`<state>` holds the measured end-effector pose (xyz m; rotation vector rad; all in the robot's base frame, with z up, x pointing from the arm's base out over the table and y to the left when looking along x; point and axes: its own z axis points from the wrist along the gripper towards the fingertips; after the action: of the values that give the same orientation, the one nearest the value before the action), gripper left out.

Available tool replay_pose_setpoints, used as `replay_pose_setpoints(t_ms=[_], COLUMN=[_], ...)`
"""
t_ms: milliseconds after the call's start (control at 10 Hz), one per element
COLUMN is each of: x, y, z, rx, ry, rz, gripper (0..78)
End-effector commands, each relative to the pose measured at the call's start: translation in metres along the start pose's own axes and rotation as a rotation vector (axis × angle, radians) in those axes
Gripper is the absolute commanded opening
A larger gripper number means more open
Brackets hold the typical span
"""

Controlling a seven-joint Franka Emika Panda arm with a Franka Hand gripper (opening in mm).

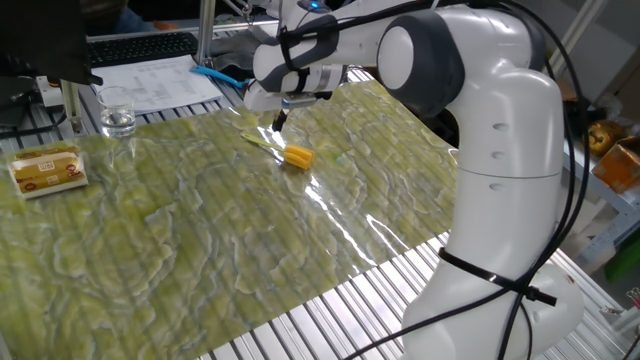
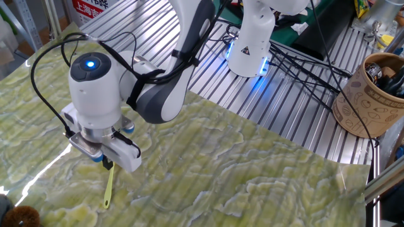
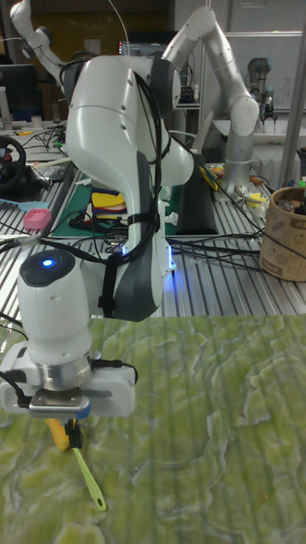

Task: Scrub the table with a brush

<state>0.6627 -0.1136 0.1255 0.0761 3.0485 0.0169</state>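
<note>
The worktop (image 1: 500, 265) of silver slats lies under a marbled yellow-green sheet (image 1: 200, 220). The white arm (image 1: 500, 150) reaches toward eleven o'clock, its tool (image 1: 279, 118) hanging just over the brush (image 1: 290, 154), at the handle end; the fingers are closed. A yellow-labelled packet (image 1: 45, 168) sits at nine o'clock, a glass (image 1: 116, 112) near it.

White glossy arm w/ grey joints; black cables; blue LED.

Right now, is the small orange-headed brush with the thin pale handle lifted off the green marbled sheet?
No, the brush lies flat on the sheet under the gripper.
</note>
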Motion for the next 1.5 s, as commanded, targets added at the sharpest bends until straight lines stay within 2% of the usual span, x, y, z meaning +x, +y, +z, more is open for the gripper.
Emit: replay_pose_setpoints(t_ms=[100, 300, 900, 1100, 1200, 1300, 1400, 1500], x=[-0.001, -0.0005, -0.0004, -0.0004, -0.0004, -0.0004, -0.0004, -0.0004], y=[-0.002, -0.0024, -0.0024, -0.0024, -0.0024, -0.0024, -0.0024, -0.0024], z=[0.0069, 0.0118, 0.0125, 0.0125, 0.0125, 0.0125, 0.0125, 0.0125], rx=[-0.007, -0.01, -0.022, -0.024, -0.013, -0.001, 0.001, 0.002], ry=[-0.006, -0.005, 0.001, -0.011, -0.001, 0.032, 0.038, 0.064], rz=[-0.005, -0.013, 0.005, 0.003, 0.022, 0.046, 0.061, 0.089], gripper=[0.0, 0.0, 0.0, 0.0, 0.0, 0.0, 0.0, 0.0])
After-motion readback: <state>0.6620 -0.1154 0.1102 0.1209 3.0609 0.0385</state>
